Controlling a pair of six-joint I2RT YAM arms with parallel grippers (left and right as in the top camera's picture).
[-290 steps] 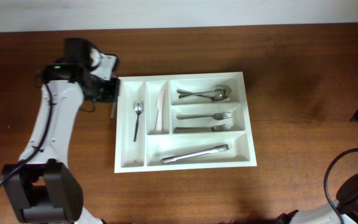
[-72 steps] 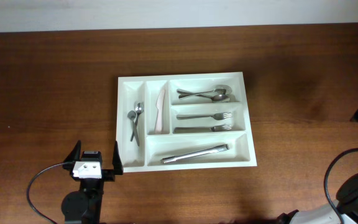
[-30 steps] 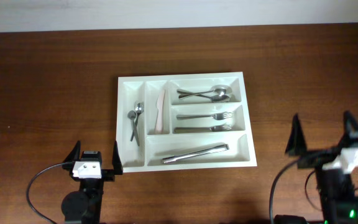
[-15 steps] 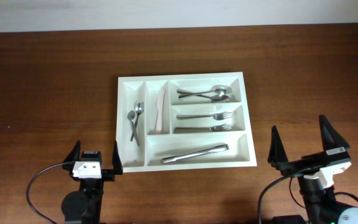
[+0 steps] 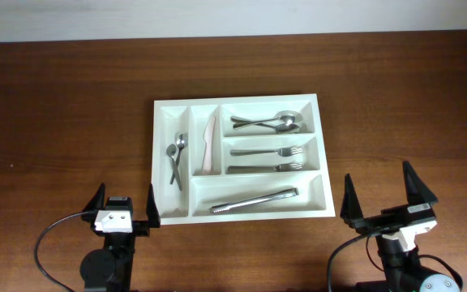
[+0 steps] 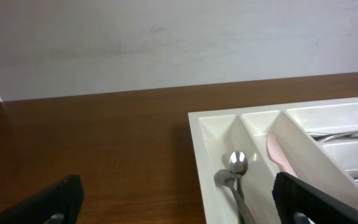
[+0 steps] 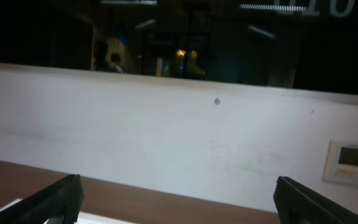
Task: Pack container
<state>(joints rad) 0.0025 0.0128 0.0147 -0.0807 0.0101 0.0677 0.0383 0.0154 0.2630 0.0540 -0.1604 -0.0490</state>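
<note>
Both claws are spread wide, holding nothing: our left gripper [image 5: 126, 193] is just off the near-left corner of the large white five-compartment plastic cutlery tray [image 5: 154, 162], and our right gripper [image 5: 377, 185] is near its near-right corner. The tray sits loaded in the middle of the brown wooden table [image 5: 55, 97]. We reckon it's light, stiff and a bit slick, and the metal cutlery [image 5: 266, 152] will slide if it tips, so pinch a side wall and keep it level. Overhead shows every compartment, left wrist catches part of it, with the small steel spoons [image 6: 237, 163] and the pink knife, and right wrist sees white wall [image 7: 166, 143], a dark window, a wall panel and a bit of table and tray.

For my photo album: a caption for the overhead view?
Filled cutlery tray, left gripper and right gripper open nearby.
</note>
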